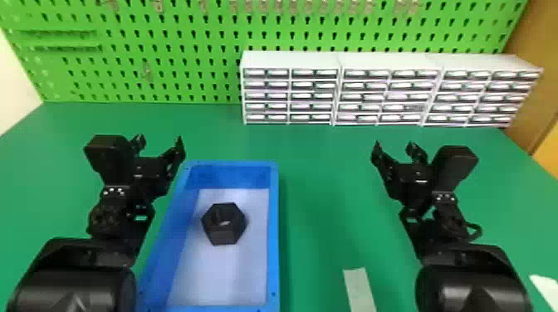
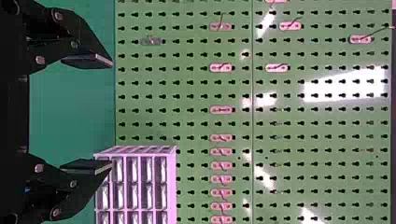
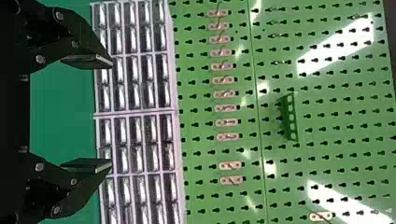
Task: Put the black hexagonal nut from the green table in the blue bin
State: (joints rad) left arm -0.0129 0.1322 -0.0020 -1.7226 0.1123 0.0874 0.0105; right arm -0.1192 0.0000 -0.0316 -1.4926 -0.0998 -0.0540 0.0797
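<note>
Black arms (image 1: 74, 286), foremost in head view: left gripper (image 1: 160, 143) left of blue bin (image 1: 274, 232), right gripper (image 1: 393, 146) well right of it; black nut (image 1: 224, 236) inside bin. Left wrist view: left gripper (image 2: 112, 114), fingers wide. Right wrist view: right gripper (image 3: 112, 114), fingers wide.

In the head view, the bottom edge is cropping the blue bin (image 1: 273, 232), left arm (image 1: 74, 286), right arm (image 1: 469, 286) and 1 pale strip (image 1: 359, 288); the right edge is clipping a 2nd strip (image 1: 544, 288). Pegboard hooks (image 1: 336, 6) are appearing blurred.
</note>
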